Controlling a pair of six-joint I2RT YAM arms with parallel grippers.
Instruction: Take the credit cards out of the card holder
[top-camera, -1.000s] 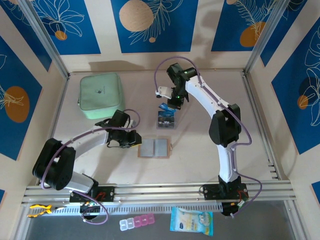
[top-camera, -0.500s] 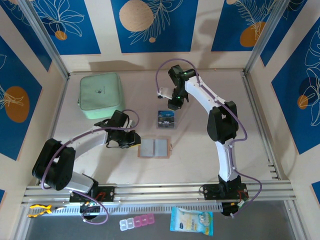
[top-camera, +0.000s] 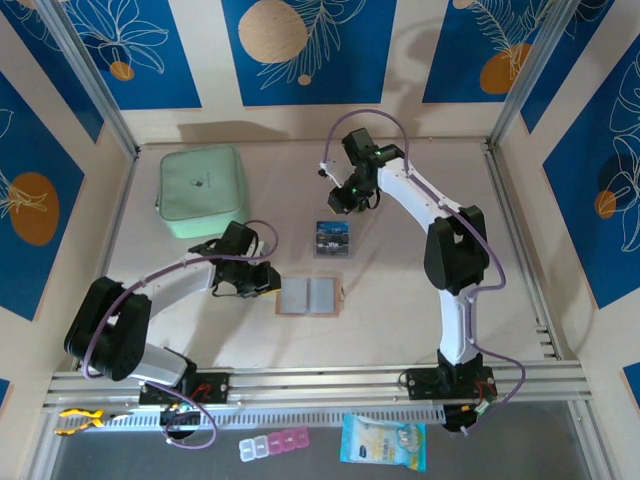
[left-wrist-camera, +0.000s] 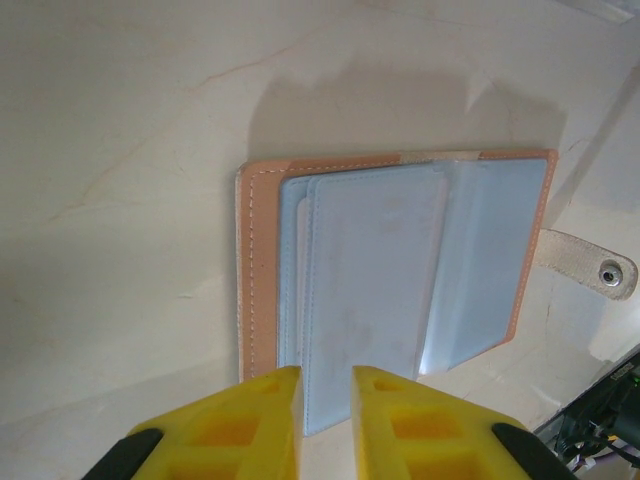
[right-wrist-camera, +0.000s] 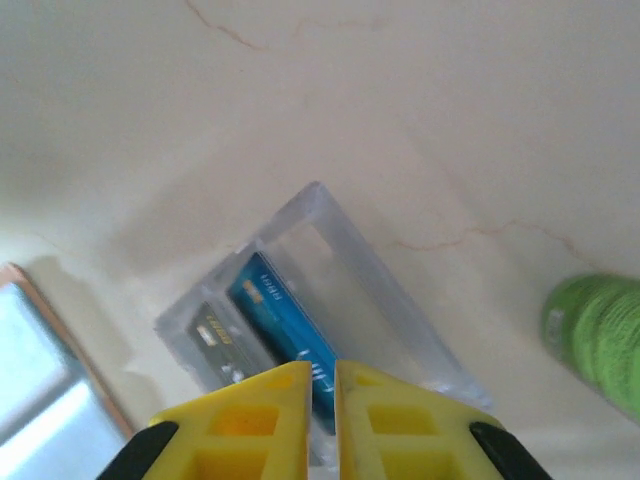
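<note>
Blue leaf-print panels (top-camera: 300, 50) wall in a pale desk (top-camera: 420, 300). Far left of both hands sits a green case (top-camera: 200, 190).

The left hand (left-wrist-camera: 326, 385) has its fingers a narrow slit apart at the near edge of the holder (left-wrist-camera: 380, 270). The edge of a grey-blue pocket runs right up to that slit, but I cannot tell whether it is pinched or only touched. The holder lies open and flat just ahead of this hand, its long axis across the fingers. Its snap strap (left-wrist-camera: 590, 265) sticks out to the hand's right. No card shows in the pockets.

Beyond the holder is a clear box (right-wrist-camera: 400, 310) with the cards (right-wrist-camera: 285, 325) lying in it. The right hand (right-wrist-camera: 321, 375) hangs over the box, fingers almost together with nothing between them.

The left hand is at the holder. The right hand is well apart from it, past the box.
</note>
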